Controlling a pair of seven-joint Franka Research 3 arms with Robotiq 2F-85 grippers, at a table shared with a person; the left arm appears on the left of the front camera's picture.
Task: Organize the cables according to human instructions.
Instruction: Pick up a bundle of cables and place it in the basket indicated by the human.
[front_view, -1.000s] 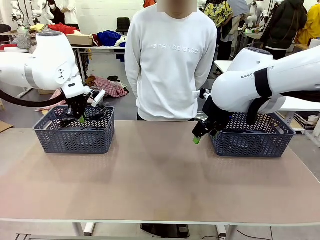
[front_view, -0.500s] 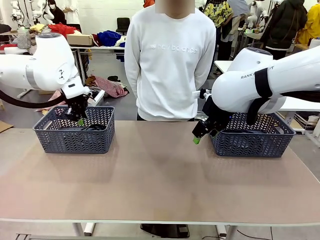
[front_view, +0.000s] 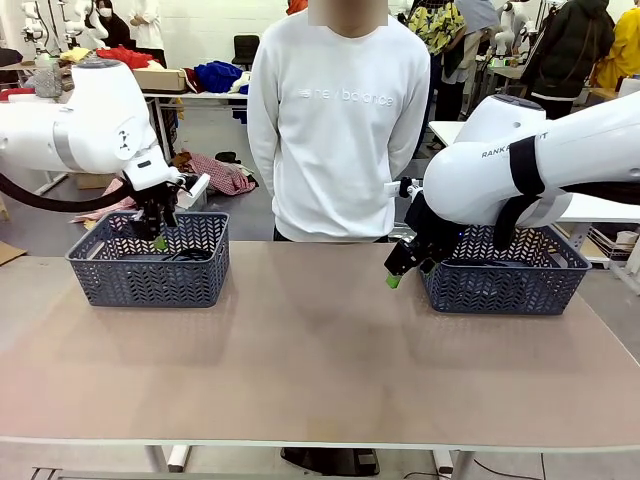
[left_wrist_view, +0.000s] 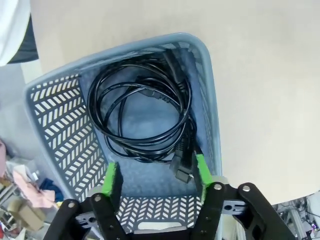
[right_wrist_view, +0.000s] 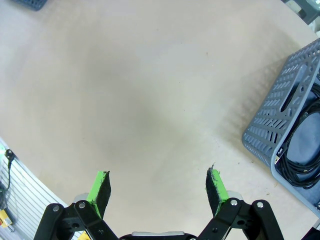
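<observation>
A coiled black cable (left_wrist_view: 184, 107) with a chunky plug (left_wrist_view: 181, 167) lies on the floor of the grey left basket (left_wrist_view: 60, 135). My left gripper (left_wrist_view: 156, 172) hangs open just above it with nothing between its green pads. From the front, that gripper (front_view: 158, 235) is over the left basket (front_view: 150, 275), where a bit of black cable (front_view: 185, 255) shows. My right gripper (front_view: 395, 275) is open and holds nothing. It hovers over bare table by the left end of the right basket (front_view: 500, 287). Another black cable (right_wrist_view: 300, 150) lies in that basket (right_wrist_view: 280, 120).
A person in a white sweatshirt (front_view: 340, 120) stands at the far side between the baskets, hands behind the back. The tabletop (front_view: 320, 350) stretches wide and bare between and in front of the baskets.
My left gripper has opened and let go of the cable, which dropped into the left basket. The gripper has risen slightly. The right arm has not moved.
</observation>
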